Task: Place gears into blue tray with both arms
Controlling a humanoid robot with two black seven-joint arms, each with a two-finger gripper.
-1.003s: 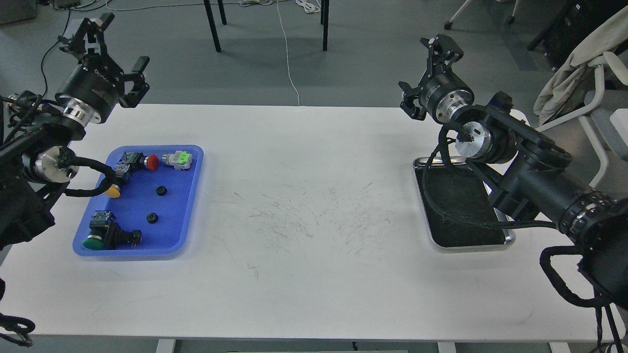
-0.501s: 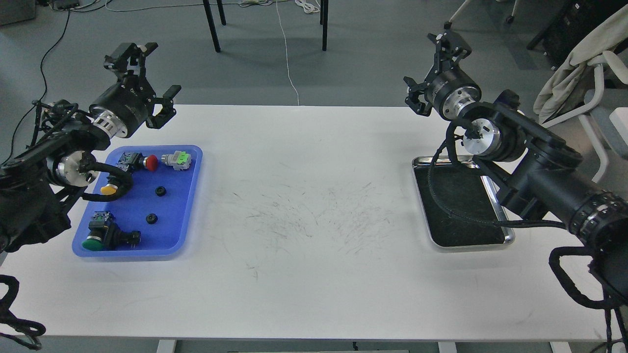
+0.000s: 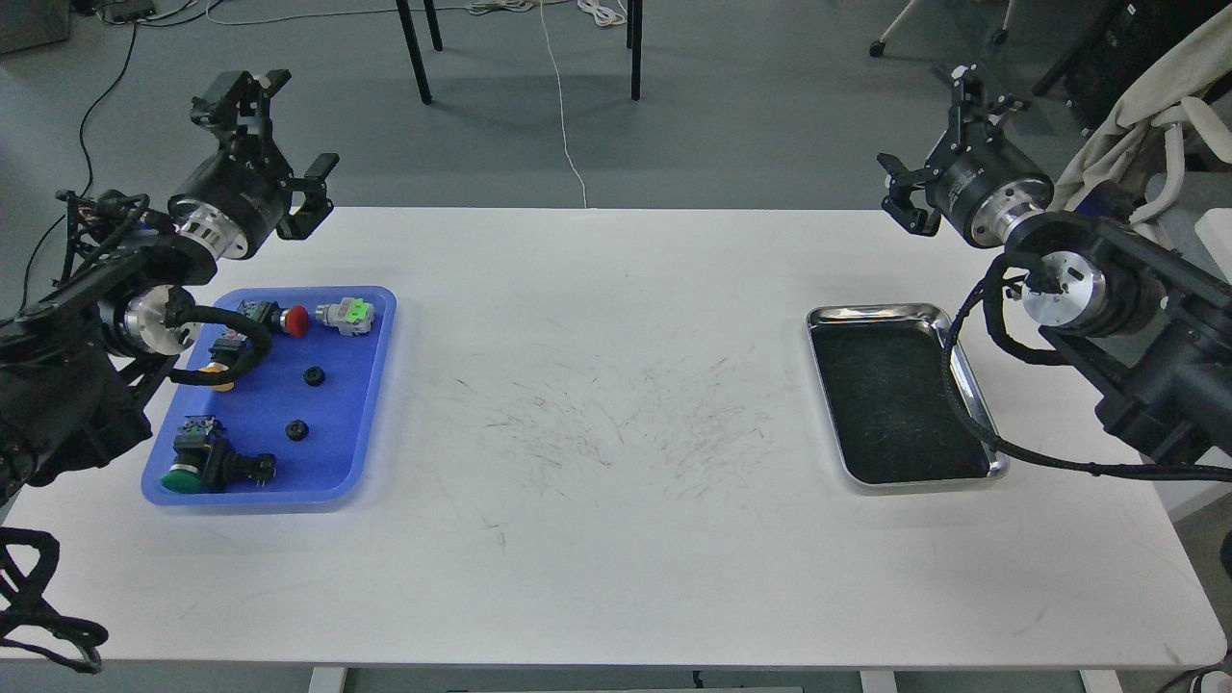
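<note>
Nearest us, the white table (image 3: pixel 597 577) lies bare of task parts, marked only by fine scratches at its middle. Further back on our left sits the blue tray (image 3: pixel 371 423), and both gears lie inside it: the near gear (image 3: pixel 297 429) toward the tray's middle and the far gear (image 3: pixel 313 375) a little beyond it, each apart from the push-buttons (image 3: pixel 207 464) around them (green, red and yellow caps). Across the table on our right, the steel tray (image 3: pixel 866 313) shows only its dark inside; we see nothing left in it.

Beyond both trays, our arms are raised. Our left gripper (image 3: pixel 258 144) hangs above the table's far left edge with its fingers spread and nothing between them. Our right gripper (image 3: pixel 948 130) hangs past the far right corner; it looks parted and empty, though it is small from here.

We judge the placing done, with the step in hand a retreat. The next move calls only for parking both arms clear of the trays.
</note>
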